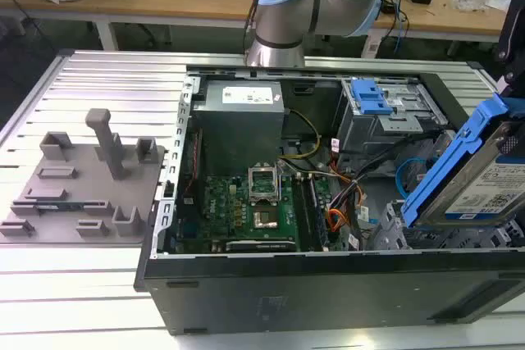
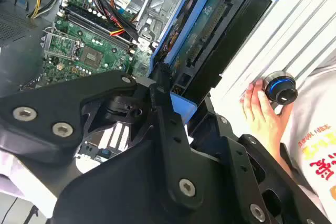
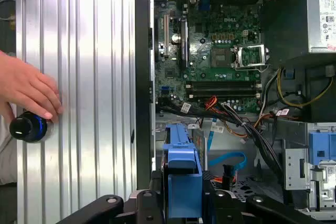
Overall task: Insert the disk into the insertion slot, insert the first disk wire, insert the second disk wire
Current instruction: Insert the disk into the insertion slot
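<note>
clear: above motherboard | blocked: cable bundle beside it; disk tilted above case edge | hand on table outside

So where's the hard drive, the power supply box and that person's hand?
hard drive [image 1: 486, 190]: exterior view, on its silver labelled face.
power supply [image 1: 238, 133]: exterior view, on its grey casing.
hand [image 3: 26, 87]: first wrist view, on the back of the hand.

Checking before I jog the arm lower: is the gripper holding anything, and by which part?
Yes. The gripper holds the disk, tilted above the open case, clamped on one end of its blue carrier frame.
</note>
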You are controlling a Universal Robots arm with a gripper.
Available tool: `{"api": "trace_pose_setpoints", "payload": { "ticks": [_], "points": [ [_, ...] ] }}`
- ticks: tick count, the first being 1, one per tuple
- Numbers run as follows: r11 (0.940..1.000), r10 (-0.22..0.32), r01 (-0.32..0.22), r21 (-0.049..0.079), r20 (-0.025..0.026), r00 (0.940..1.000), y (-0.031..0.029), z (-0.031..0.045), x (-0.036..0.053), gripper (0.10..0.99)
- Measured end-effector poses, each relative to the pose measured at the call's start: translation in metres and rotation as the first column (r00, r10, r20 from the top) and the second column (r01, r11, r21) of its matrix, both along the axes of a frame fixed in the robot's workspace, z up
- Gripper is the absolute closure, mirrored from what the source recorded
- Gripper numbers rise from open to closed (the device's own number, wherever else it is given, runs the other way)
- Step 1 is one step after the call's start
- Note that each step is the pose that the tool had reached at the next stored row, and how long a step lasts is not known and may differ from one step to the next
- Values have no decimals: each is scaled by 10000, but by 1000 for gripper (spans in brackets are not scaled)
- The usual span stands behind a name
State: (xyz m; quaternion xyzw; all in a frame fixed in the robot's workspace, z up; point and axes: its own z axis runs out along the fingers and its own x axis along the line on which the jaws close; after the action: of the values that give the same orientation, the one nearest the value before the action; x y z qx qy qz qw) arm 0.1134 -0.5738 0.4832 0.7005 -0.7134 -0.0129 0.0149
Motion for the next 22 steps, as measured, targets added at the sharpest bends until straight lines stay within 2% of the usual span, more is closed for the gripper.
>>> {"api": "trace_pose_setpoints", "payload": {
  "ticks": [13,14,17,21,22],
  "points": [
    [10000,1,-1,2,4,10000,0,0,0,722],
    [9998,11,-12,199,57,10000,0,0,-8,722],
    [9991,17,-22,412,136,9999,0,0,-11,722],
    [9991,15,-21,413,137,9999,0,0,-12,722],
    [9991,13,-21,413,184,9998,-1,-1,-19,722]
  ]
}}
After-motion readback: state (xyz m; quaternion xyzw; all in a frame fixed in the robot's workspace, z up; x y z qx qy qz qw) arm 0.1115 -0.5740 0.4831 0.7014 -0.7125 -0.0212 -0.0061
